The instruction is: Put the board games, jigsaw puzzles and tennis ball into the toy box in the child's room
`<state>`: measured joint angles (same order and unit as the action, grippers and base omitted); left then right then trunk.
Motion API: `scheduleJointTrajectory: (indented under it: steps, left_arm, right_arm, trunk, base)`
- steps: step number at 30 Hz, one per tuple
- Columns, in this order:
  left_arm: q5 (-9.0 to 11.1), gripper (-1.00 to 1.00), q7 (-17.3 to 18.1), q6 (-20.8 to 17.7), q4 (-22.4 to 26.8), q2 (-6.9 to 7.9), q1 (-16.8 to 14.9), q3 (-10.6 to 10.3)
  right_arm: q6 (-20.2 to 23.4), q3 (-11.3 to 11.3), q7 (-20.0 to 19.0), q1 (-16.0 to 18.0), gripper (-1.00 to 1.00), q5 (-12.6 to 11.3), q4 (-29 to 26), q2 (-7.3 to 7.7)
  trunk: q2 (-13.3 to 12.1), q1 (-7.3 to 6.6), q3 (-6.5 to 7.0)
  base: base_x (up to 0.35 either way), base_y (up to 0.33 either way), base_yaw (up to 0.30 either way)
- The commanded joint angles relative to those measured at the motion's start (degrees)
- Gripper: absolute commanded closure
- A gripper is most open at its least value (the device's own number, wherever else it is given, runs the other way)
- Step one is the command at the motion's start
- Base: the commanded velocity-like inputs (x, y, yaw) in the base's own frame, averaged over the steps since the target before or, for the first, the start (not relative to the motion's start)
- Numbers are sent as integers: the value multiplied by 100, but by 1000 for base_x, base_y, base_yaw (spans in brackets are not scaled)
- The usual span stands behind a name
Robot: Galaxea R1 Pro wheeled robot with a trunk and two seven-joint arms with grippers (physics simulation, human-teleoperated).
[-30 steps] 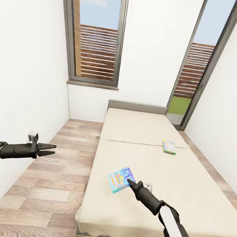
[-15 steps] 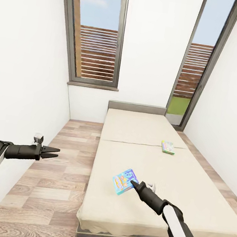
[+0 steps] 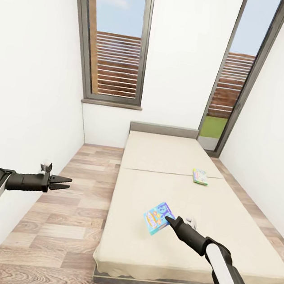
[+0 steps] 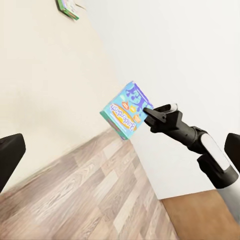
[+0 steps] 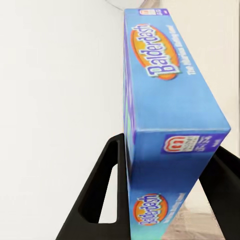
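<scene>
the small blue board game (image 3: pixel 158 217), lettered "balderdash" along its edge in the right wrist view (image 5: pixel 165 115), is held tilted in the air above the near half of the bed (image 3: pixel 217 244), clear of the beige mattress. the right gripper (image 3: pixel 169 219) has it by one narrow end, its jaws closed on the box with a black finger (image 5: pixel 100 195) on either flat face, and the right arm reaches in from the lower right of the head view. the left wrist view sees the same box (image 4: pixel 126 110) pinched at its corner by the right gripper (image 4: pixel 148 113), with the mattress behind it. a second board game, the green-edged one (image 3: pixel 200 176), lies flat on the bed farther back toward its right edge, near the seam across the mattress and well apart from the held box; it shows small in the left wrist view too (image 4: pixel 68 8). the left gripper (image 3: pixel 67 181) hangs over the wooden floor (image 3: pixel 55 233) to the left of the bed, near the white wall, its jaws wide open and holding nothing. behind the grey headboard (image 3: pixel 164 130) stand a window (image 3: pixel 116 42) and a tall glass door (image 3: pixel 232 83), with a slatted fence outside.
</scene>
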<state>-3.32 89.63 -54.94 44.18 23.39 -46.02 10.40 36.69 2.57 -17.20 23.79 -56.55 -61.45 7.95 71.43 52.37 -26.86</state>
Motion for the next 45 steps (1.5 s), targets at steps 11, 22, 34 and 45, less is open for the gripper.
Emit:
scheduleJointTrajectory:
  steps: [11,22,34,45]
  left_arm:
    - [-37,-100,37,-60,3,15,-3,24]
    - [-35,-100,37,-53,3,-6,-3,13]
    - [-32,-100,37,-52,3,-10,-3,6]
    - [-29,-100,37,-49,3,-12,-3,6]
  right_arm:
    - [-13,13,6,-6,100,47,-45,-48]
    - [-5,6,-2,-6,100,45,-9,-43]
    - [-18,40,-12,-6,100,48,-7,-49]
    - [-29,11,-84,-6,100,40,0,-42]
  trunk:
    - [-439,-242,190]
    - [-880,-484,344]
    - [-1362,-747,534]
    - [-1803,-989,736]
  base:
    - [-136,0,-14]
    - [-54,0,-204]
    - [-1,0,-108]
    - [0,0,-268]
